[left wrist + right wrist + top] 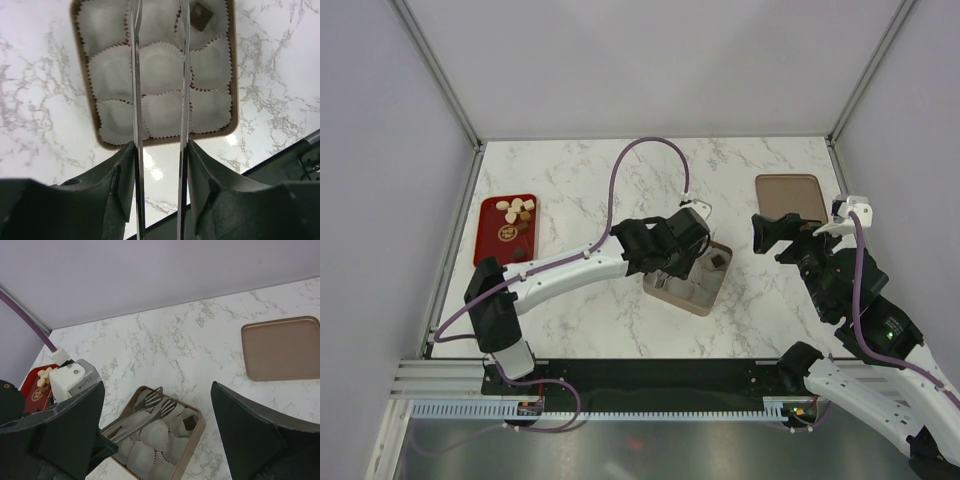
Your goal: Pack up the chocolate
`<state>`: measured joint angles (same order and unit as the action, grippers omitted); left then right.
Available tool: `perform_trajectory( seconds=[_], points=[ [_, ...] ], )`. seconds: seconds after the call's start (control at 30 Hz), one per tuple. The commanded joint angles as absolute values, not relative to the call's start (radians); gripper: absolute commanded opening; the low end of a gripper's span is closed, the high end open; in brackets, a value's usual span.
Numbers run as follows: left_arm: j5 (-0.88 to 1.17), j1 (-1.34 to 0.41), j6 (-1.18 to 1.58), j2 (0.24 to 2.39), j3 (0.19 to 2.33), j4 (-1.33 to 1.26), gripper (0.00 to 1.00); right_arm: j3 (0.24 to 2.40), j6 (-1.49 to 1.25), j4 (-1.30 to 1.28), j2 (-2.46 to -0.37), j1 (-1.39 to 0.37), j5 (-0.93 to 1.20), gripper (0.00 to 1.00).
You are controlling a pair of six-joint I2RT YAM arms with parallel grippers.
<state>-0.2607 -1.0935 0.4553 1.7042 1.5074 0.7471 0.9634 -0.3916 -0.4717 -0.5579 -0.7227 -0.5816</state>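
The tan box (702,302) sits mid-table, lined with white paper cups (162,67). One dark brown chocolate (718,260) lies in a corner cup; it also shows in the left wrist view (201,10) and the right wrist view (189,423). More chocolate (517,212), pale and dark pieces, lies on a red tray (492,245) at the left. My left gripper (678,255) holds metal tongs (136,100), whose empty tips (159,400) hover apart over the box. My right gripper (772,237) is open and empty, raised to the right of the box.
The box lid (791,197) lies flat at the back right and shows in the right wrist view (282,347). A purple cable (640,145) arcs over the back of the table. Bare marble lies between the tray and the box.
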Motion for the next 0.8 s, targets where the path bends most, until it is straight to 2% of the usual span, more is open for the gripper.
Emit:
perform_trajectory(
  seconds=[0.0, 0.27, 0.57, 0.77],
  points=[
    [-0.417, -1.082, 0.449, 1.628, 1.586, 0.828, 0.49, 0.956, -0.419, -0.446, -0.560, -0.721, -0.543, 0.96],
    [-0.446, -0.881, 0.555, 1.513, 1.507, 0.945, 0.49, 0.879, -0.457, -0.391, -0.583, -0.721, -0.430, 0.96],
    [-0.445, -0.448, 0.614, 1.237, 1.229, 1.000, 0.48, 0.825, -0.448, -0.328, -0.624, -0.721, -0.284, 0.96],
    [-0.456, -0.333, 0.638, 1.155, 1.105, 1.114, 0.49, 0.801, -0.433, -0.287, -0.640, -0.721, -0.209, 0.96]
  ],
)
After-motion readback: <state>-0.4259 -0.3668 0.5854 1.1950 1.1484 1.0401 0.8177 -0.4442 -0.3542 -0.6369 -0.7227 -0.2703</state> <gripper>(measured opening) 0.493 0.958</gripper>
